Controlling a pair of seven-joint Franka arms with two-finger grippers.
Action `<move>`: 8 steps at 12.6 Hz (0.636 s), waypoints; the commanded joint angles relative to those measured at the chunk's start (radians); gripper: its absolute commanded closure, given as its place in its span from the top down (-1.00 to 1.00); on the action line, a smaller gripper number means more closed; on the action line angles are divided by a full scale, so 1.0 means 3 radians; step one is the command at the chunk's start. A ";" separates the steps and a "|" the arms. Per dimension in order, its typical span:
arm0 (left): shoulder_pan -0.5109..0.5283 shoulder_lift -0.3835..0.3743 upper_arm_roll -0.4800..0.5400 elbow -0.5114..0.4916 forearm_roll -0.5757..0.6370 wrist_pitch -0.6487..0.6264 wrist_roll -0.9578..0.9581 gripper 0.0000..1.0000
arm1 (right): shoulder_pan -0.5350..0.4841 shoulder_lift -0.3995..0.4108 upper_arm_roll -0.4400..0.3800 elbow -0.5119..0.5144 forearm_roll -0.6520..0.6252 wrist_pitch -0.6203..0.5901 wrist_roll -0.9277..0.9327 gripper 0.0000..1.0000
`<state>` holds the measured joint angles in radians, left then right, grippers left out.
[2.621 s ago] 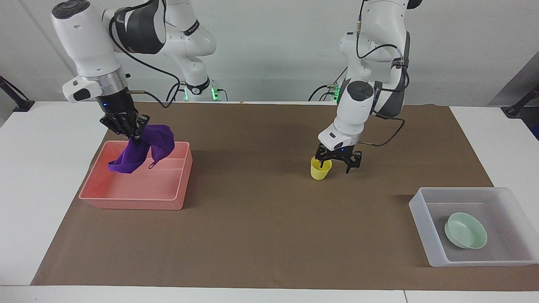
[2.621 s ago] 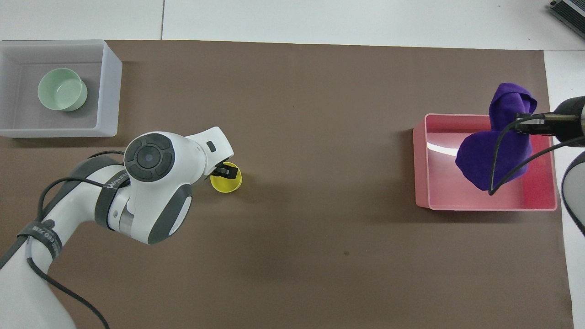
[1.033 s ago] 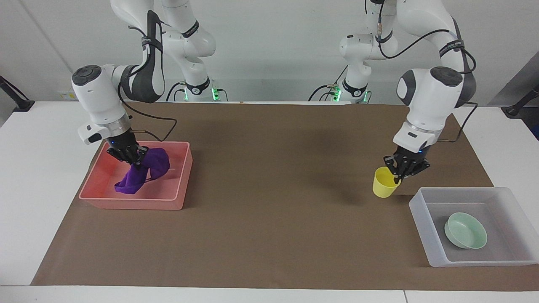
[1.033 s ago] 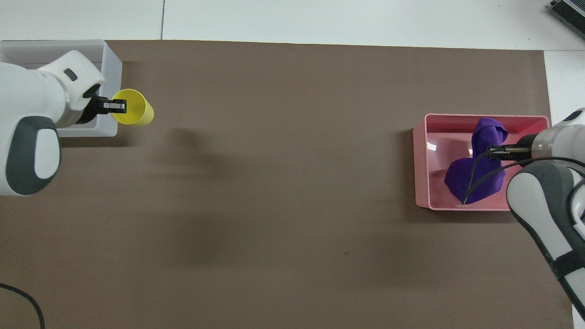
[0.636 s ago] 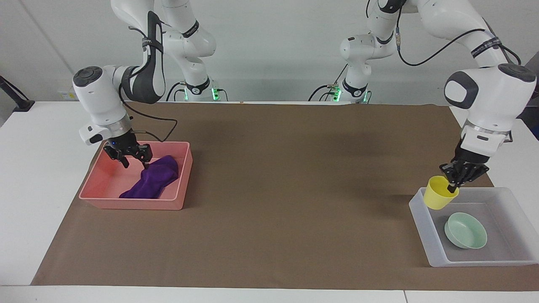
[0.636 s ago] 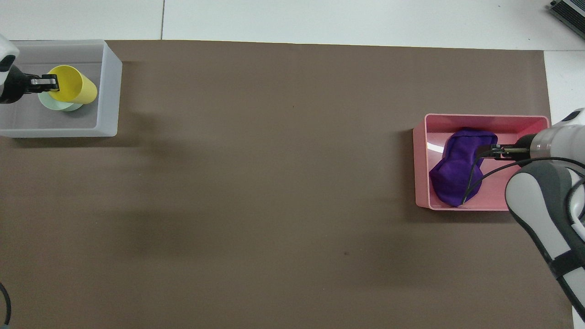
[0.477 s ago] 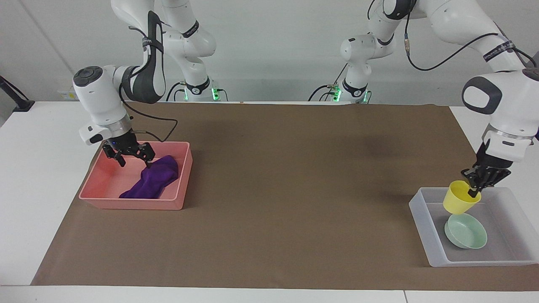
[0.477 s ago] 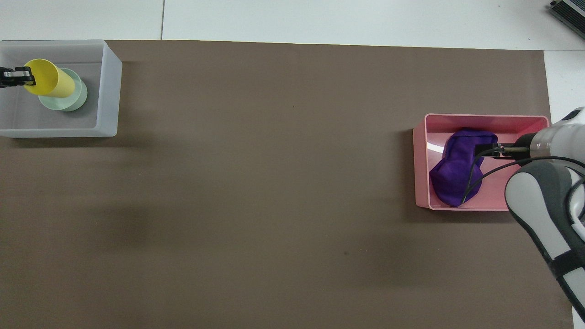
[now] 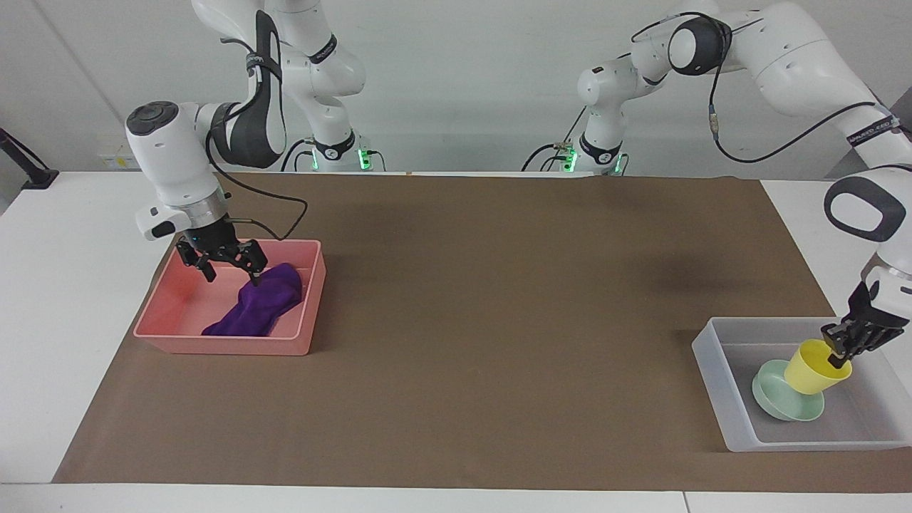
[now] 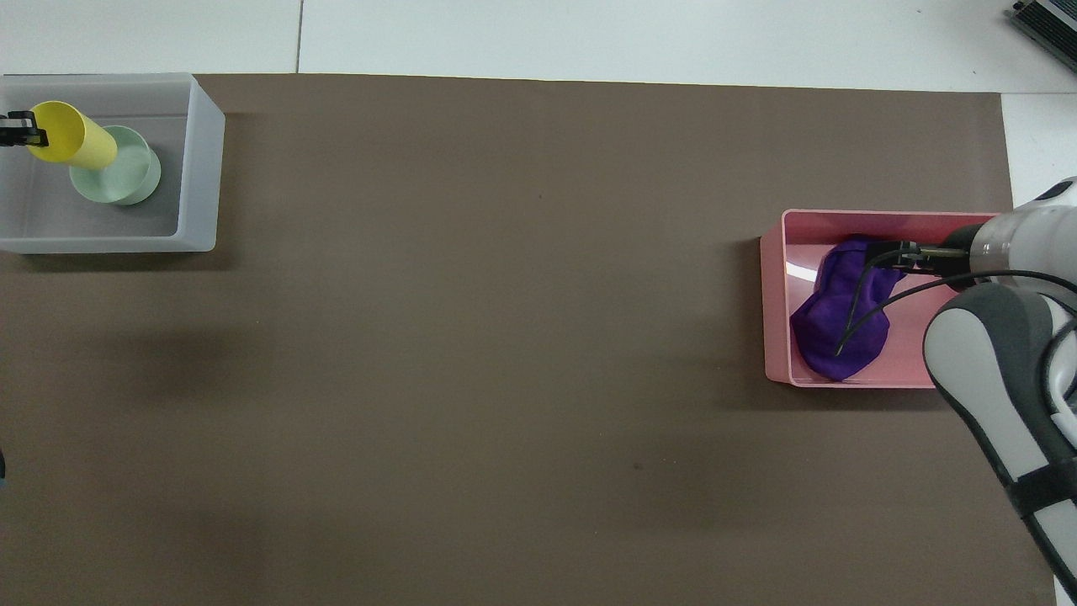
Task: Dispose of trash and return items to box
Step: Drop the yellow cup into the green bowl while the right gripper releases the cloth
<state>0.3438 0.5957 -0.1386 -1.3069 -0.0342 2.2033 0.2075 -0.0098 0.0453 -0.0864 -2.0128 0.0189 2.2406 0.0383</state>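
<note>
White table (image 9: 64, 299), brown paper mat (image 9: 456, 320) covering its middle; bare white margins at both ends of mat. Plain pale wall (image 9: 456, 71) rises directly above table's edge. Lighting even, soft shadows on mat.

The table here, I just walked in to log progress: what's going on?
Two arms are tidying up. The left end effector holds the yellow cup by its rim, tilted, over the mint bowl in the frosted box. The right end effector hangs open over the purple cloth, which lies in the pink tray.
</note>
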 commanded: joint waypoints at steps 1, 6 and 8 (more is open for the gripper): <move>0.0091 0.0157 -0.0105 0.0194 -0.0050 -0.0032 0.0106 -1.00 | 0.0165 -0.0074 0.0007 0.0067 -0.0124 -0.0172 0.0357 1.00; 0.0173 0.0167 -0.0095 0.0062 -0.0045 -0.0058 0.0178 -1.00 | 0.0283 -0.0136 0.0022 0.0377 -0.0211 -0.0589 0.0573 1.00; 0.0163 0.0142 -0.0095 -0.0030 -0.0050 -0.0088 0.0183 -1.00 | 0.0283 -0.0141 0.0043 0.0710 -0.0211 -0.1019 0.0568 1.00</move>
<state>0.3842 0.6440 -0.1556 -1.2938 -0.0345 2.1920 0.2395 0.0821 0.0062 -0.0843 -1.8820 -0.0261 2.0333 0.1910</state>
